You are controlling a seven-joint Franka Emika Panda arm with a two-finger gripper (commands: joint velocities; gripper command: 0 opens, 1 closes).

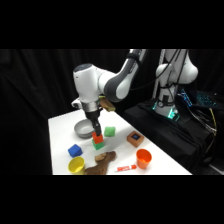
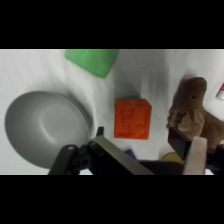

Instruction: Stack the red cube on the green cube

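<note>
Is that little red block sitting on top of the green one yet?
Yes. From the side, the red cube sits atop the green cube. The wrist view shows only a green sliver behind its top edge.

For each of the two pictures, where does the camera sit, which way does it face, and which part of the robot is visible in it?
Side view: stands beside the table, looking across and down; shows the white arm, its base at upper right and the gripper above the red cube.
Wrist view: sits on the wrist, looking down past the gripper; only black linkage and fingers show.
Shared: red cube on the green cube, grey bowl, brown plush toy, paler green cube.
</note>
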